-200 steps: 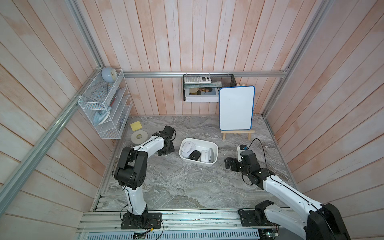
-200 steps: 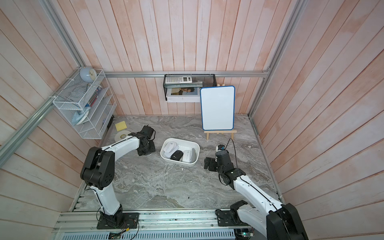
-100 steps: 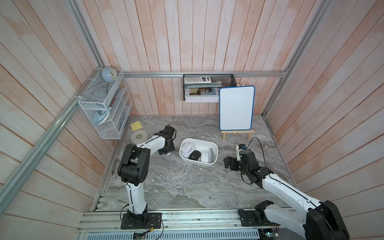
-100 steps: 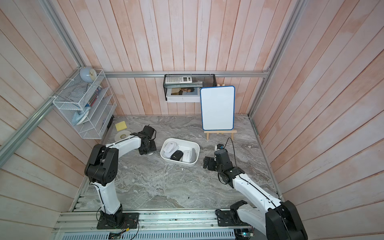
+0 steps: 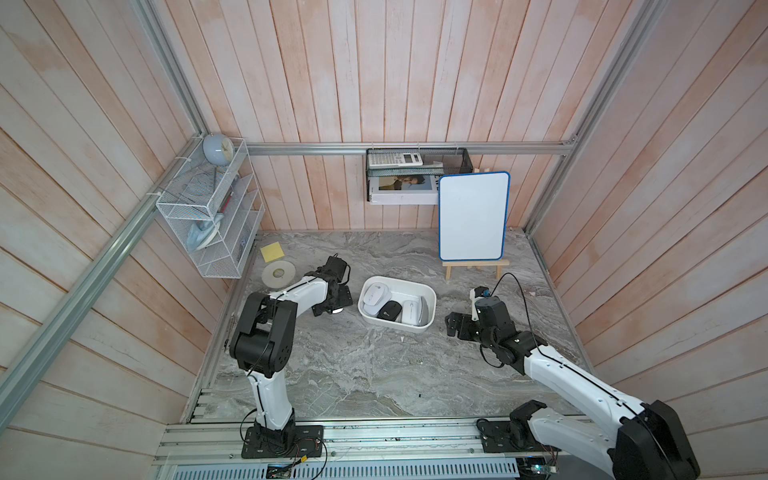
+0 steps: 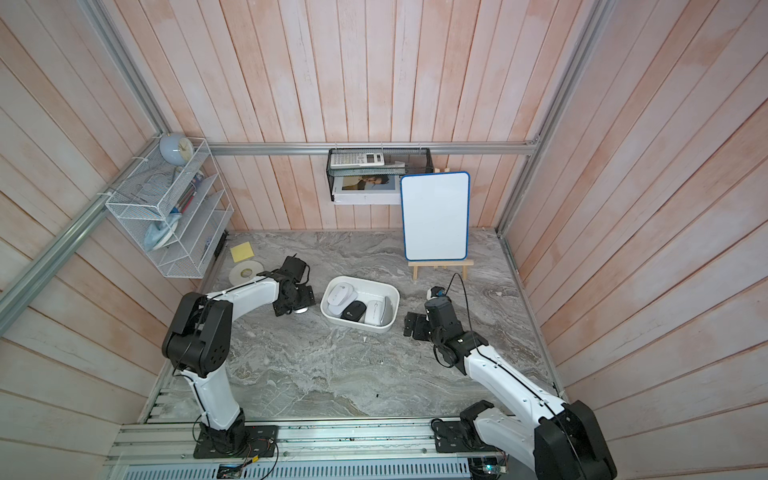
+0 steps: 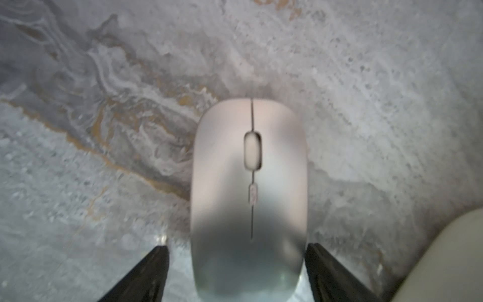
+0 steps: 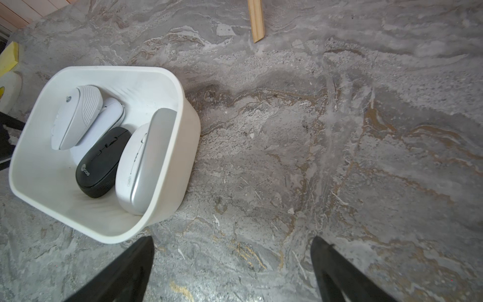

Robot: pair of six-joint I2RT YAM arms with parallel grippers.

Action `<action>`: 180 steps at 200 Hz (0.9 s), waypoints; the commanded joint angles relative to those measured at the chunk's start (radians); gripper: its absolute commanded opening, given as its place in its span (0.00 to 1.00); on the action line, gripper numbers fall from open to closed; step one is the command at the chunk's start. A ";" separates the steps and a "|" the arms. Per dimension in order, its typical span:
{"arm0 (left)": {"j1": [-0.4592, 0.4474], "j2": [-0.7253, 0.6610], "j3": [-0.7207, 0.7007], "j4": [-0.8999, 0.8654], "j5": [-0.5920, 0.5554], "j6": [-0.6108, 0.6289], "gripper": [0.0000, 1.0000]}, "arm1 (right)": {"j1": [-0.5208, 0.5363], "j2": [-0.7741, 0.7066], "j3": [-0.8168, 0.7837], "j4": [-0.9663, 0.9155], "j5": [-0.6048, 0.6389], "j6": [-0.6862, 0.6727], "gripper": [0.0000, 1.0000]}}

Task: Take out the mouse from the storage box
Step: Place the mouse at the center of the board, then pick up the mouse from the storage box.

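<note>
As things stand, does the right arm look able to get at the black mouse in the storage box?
Probably yes. The right gripper hangs open just outside the storage box, and the black mouse lies uncovered on top. The white mouse tight against it may crowd one finger.

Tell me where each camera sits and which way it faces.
Top views: high above the front rail, facing down toward the back wall; left arm, right arm, table and storage box all show.
Left wrist: on the left arm, facing down at a silver mouse on the table; only the left end effector shows, straddling it.
Right wrist: on the right arm, facing down at table and storage box; the open right end effector shows, and part of the left one at the left edge.
Shared: right wrist and top views both show the black mouse in the storage box.
</note>
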 commanded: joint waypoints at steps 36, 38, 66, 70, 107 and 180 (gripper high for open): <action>0.005 -0.343 -0.287 0.184 -0.021 -0.041 0.89 | 0.065 0.070 0.143 -0.087 0.095 0.050 0.98; 0.006 -0.353 -0.299 0.191 -0.023 -0.042 0.89 | 0.068 0.076 0.149 -0.089 0.097 0.052 0.98; 0.004 -0.518 -0.451 0.266 -0.066 -0.060 0.89 | 0.105 0.186 0.260 -0.126 0.130 0.088 0.98; 0.004 -0.539 -0.472 0.274 -0.070 -0.062 0.89 | 0.113 0.207 0.280 -0.129 0.132 0.091 0.97; 0.005 -0.716 -0.613 0.312 -0.100 -0.082 0.89 | 0.201 0.419 0.473 -0.163 0.136 0.097 0.98; 0.005 -0.953 -0.686 0.334 -0.157 -0.100 0.90 | 0.315 0.824 0.910 -0.325 0.145 0.123 0.98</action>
